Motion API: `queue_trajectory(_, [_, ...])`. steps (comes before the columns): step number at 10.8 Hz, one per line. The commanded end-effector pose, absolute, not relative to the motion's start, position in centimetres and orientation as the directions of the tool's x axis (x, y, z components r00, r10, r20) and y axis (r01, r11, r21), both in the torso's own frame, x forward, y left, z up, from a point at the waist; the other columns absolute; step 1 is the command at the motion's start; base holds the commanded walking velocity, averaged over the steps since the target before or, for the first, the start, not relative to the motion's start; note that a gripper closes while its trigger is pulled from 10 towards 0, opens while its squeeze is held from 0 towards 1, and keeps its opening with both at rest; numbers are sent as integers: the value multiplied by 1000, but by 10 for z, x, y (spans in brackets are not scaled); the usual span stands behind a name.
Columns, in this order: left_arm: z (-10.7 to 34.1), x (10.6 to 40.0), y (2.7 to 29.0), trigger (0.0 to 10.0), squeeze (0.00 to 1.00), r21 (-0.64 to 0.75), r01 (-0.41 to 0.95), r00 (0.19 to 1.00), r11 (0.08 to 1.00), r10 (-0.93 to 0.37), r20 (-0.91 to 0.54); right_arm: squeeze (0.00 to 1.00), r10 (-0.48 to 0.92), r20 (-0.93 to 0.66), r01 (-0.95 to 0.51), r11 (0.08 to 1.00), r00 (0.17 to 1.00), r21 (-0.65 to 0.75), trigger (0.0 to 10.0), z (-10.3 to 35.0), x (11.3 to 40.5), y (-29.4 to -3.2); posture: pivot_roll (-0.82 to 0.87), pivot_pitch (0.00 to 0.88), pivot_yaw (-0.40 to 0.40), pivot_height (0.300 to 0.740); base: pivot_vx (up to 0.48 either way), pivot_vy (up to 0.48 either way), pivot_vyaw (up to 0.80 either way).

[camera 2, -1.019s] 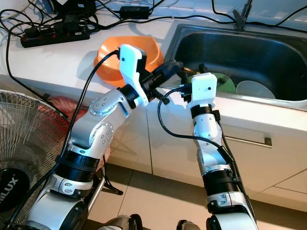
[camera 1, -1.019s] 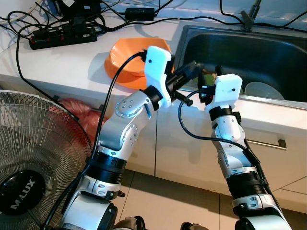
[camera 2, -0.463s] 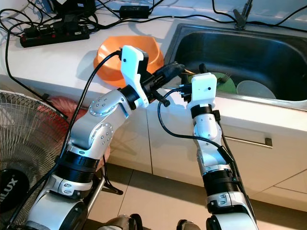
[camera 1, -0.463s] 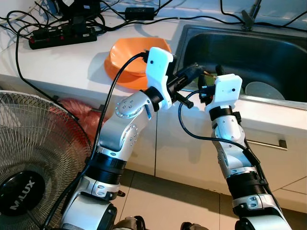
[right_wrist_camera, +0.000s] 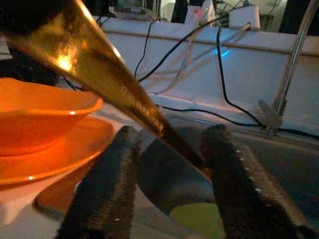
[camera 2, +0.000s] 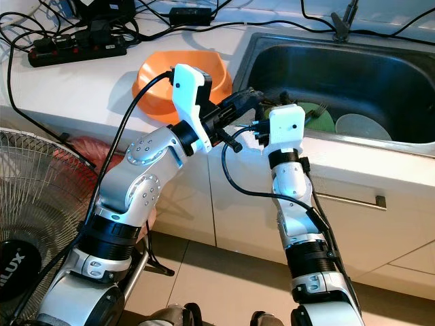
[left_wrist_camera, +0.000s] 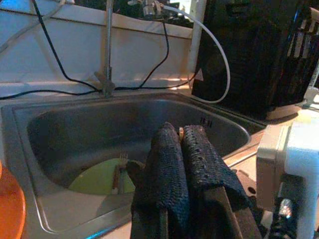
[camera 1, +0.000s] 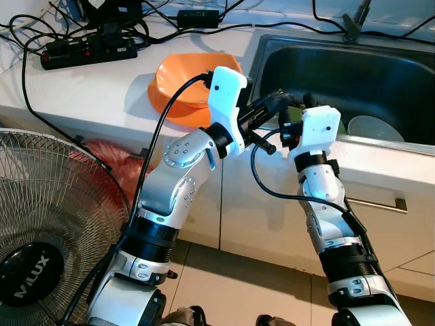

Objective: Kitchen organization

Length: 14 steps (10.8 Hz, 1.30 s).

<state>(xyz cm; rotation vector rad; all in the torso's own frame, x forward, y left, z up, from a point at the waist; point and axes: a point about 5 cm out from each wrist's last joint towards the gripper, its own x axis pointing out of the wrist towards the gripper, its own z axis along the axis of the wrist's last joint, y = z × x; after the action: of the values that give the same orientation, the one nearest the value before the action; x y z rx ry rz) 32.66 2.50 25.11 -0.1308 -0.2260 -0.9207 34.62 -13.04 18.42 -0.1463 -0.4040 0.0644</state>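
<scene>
Both grippers have edged closer together over the sink's [camera 1: 380, 146] front-left corner since a second ago. Left gripper [left_wrist_camera: 185, 149] is pinched shut on a gold utensil [right_wrist_camera: 114, 84], whose handle now passes between the spread fingers of the right gripper [right_wrist_camera: 169, 169], not yet clamped. Likely a handover. An orange bowl [camera 1: 183, 78] sits unmoved on the counter [camera 1: 88, 88] beside the sink's left edge.
</scene>
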Motion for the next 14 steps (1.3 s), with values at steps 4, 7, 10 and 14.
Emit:
queue_trajectory(4, [253, 325, 27, 10000, 0, -3, 805, 574, 593, -779, 253, 0, 61, 383, 1, 987, 922, -161, 0, 184, 349, -133, 16, 120, 77, 740, 0, 0, 0])
queue_trajectory(7, [253, 324, 26, 10000, 0, -1, 807, 571, 590, -781, 253, 0, 51, 384, 12, 987, 922, -160, 0, 184, 349, -134, 17, 115, 78, 740, 0, 0, 0])
queue_trajectory(10, [253, 324, 26, 10000, 0, 6, 809, 567, 588, -784, 253, 0, 43, 385, 21, 987, 922, -160, 0, 184, 349, -134, 17, 112, 80, 740, 0, 0, 0])
queue_trajectory(14, [253, 324, 27, 10000, 1000, 22, 799, 576, 601, -774, 262, 0, 24, 386, 38, 988, 922, -152, 10000, 184, 349, -136, 17, 112, 80, 740, 0, 0, 0])
